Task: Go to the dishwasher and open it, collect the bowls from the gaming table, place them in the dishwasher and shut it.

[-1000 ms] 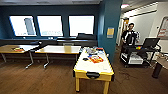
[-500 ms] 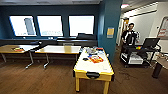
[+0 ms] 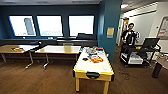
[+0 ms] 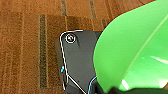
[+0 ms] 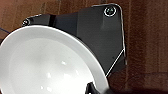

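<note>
A bright green bowl [image 4: 130,47] hangs close over the brown carpet in the left wrist view, and my left gripper [image 4: 112,90] is shut on its rim. In the right wrist view a white bowl [image 5: 47,65] hangs the same way, with my right gripper [image 5: 96,90] shut on its edge. Ahead in the head view stands the gaming table [image 3: 85,67], with a white top, yellow frame and legs, and several small items lying on it. The dishwasher is out of view.
Long wooden tables [image 3: 58,49] stand at the left under the windows. A teal pillar [image 3: 107,27] rises behind the gaming table. At the right, a person [image 3: 129,36] stands behind a black cart [image 3: 140,53]. A dark bin [image 3: 157,70] sits at the far right.
</note>
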### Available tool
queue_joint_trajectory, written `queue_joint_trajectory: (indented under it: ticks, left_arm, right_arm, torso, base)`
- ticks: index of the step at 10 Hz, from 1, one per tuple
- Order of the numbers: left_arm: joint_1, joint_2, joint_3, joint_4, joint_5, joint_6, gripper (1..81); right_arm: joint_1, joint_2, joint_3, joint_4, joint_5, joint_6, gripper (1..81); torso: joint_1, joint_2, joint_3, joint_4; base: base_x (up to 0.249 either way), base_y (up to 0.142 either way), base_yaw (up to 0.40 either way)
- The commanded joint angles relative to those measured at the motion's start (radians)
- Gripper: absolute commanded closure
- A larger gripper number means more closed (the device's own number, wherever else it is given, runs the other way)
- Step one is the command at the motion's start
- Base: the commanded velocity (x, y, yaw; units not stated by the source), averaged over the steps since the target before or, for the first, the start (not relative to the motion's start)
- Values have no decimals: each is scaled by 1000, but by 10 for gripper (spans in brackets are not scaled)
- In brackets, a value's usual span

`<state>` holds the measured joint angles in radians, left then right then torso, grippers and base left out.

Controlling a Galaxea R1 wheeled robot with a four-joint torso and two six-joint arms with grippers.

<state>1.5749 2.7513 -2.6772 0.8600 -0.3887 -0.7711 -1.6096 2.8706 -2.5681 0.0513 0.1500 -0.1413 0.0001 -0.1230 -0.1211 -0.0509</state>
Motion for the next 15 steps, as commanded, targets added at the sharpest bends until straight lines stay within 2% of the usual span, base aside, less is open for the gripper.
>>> queue_joint_trajectory:
  ticks: [1, 5, 10, 15]
  left_arm:
    - [-45, -22, -12, 1, 24, 3, 811]
    - [-45, 29, -109, 2, 22, 1, 811]
    - [-51, 45, -112, 1, 25, -2, 811]
    - [-57, 53, -112, -4, 54, -10, 811]
  right_arm:
    - [41, -11, 0, -11, -47, -1, 811]
    - [41, -9, 0, -11, -47, -1, 811]
    - [41, -6, -6, -13, -47, -1, 811]
    - [39, -5, -21, -28, -49, -3, 811]
  torso:
    - [0, 0, 0, 0]
    - [0, 0, 0, 0]
    - [1, 0, 0, 0]
    - [0, 0, 0, 0]
  base:
    - [0, 0, -380]
    - [0, 0, -386]
    - [0, 0, -388]
    - [0, 0, -388]
